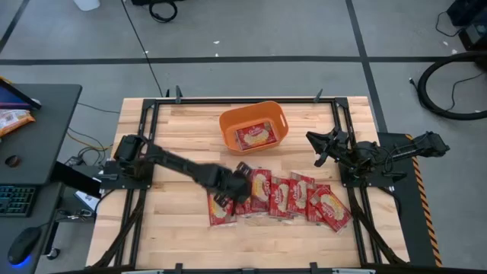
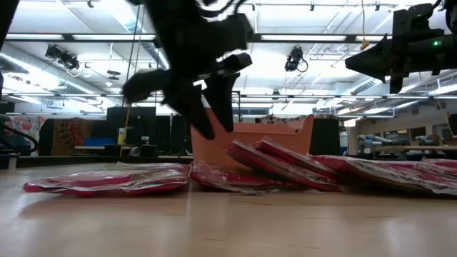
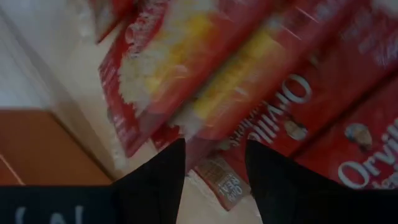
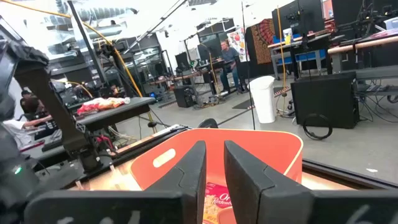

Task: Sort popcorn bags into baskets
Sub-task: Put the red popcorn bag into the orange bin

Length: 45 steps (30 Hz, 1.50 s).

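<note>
The left gripper (image 1: 237, 185) is reaching out over the middle of the table (image 1: 175, 228), hanging just above the left end of a row of popcorn bags (image 1: 293, 196). Its two fingers (image 3: 158, 180) are standing apart with nothing between them, their tips pointing down at the red packets right below. In the low view the same gripper (image 2: 207, 107) is hovering clear of the packets, not touching them.

The bags are lying flat and overlapping one another in a band along the middle of the table, running from the centre toward the right edge. One bag (image 1: 222, 209) at the left end is sitting a little nearer the front edge than the others. In the low view a few of the packets (image 2: 278, 163) are leaning on each other at a tilt, while one (image 2: 107, 180) is lying flat by itself to the left.

The orange tub (image 1: 253, 122) is sitting near the back edge of the table, about midway across, apart from the row. One popcorn bag (image 1: 256, 136) is already lying inside it.

The right gripper (image 1: 318, 143) is waiting near the right edge of the table, raised and aimed at the tub (image 4: 249, 149), its fingers (image 4: 186, 171) parted only a little and holding nothing.
</note>
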### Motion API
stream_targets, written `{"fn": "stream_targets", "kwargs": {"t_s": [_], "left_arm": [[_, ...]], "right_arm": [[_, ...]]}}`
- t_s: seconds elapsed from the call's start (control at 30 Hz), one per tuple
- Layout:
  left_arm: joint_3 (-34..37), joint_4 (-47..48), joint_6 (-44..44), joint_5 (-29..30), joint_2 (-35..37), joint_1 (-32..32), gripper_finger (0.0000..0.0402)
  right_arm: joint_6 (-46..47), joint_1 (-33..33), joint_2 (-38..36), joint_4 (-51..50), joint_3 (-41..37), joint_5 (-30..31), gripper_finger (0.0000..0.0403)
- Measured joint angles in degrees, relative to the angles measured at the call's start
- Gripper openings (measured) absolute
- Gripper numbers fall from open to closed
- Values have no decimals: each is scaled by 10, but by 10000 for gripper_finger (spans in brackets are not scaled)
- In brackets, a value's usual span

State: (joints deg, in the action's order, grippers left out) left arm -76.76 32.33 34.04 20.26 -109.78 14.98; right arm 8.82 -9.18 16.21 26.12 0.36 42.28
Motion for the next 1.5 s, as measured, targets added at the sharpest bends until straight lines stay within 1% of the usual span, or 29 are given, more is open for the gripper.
{"fn": "stream_targets", "kwargs": {"t_s": [0.1, 0.17, 0.23, 0.4, 0.5, 0.57, 0.67, 0.73, 0.8, 0.83, 0.87, 0.97, 1.03, 1.1, 1.17, 1.23, 1.27, 1.3, 1.37, 1.47, 1.5], "left_arm": [[34, -58, 55, 74, 0, 31, 171], [61, -107, 94, 95, 0, 43, 171], [85, -158, 126, 98, 0, 49, 171], [125, -232, 173, 97, 0, 44, 171], [129, -240, 176, 91, 0, 37, 170], [129, -239, 175, 77, 0, 31, 162], [129, -240, 155, 60, 0, 28, 132], [129, -241, 135, 60, 0, 28, 96], [127, -241, 115, 61, 0, 28, 50], [121, -229, 107, 63, 0, 28, 27], [112, -213, 98, 65, 1, 28, 15], [65, -128, 85, 65, 10, 28, 12], [19, -45, 74, 58, 22, 27, 11], [-42, 41, 45, 28, 29, 22, 8], [-108, 141, -5, -18, 34, 12, 6], [-170, 211, -54, -57, 35, -4, 6], [-198, 238, -78, -66, 35, -13, 5], [-222, 259, -97, -65, 35, -23, 5], [-255, 269, -129, -46, 35, -43, 5], [-275, 265, -169, 11, 35, -73, 4], [-275, 258, -197, 36, 35, -85, 4]], "right_arm": [[0, 0, 0, 0, 0, 0, 61], [0, 0, 0, 0, 0, 0, 61], [0, 0, 0, 0, 0, 0, 61], [0, 0, 0, 0, 0, 0, 61], [0, 0, 0, 0, 0, 0, 61], [0, 0, 0, 0, 0, 0, 61], [0, 0, 0, 0, 0, 0, 61], [0, 0, 0, 0, 0, 0, 61], [0, 0, 0, 0, 0, 0, 61], [0, 0, 0, 0, 0, 0, 61], [0, 0, 0, 0, 0, 0, 61], [0, 0, 0, 0, 0, 0, 61], [0, 0, 0, 0, 0, 0, 61], [0, 0, 0, 1, 0, 0, 61], [0, 0, 0, 3, 0, 0, 61], [0, 0, 0, 3, 0, 0, 61], [0, 0, 0, 3, 0, 0, 61], [0, 0, 0, 2, 0, 0, 61], [0, 0, 0, 2, 0, -1, 61], [0, 0, 0, 2, 0, -1, 61], [0, 0, 0, 2, 0, -1, 61]]}}
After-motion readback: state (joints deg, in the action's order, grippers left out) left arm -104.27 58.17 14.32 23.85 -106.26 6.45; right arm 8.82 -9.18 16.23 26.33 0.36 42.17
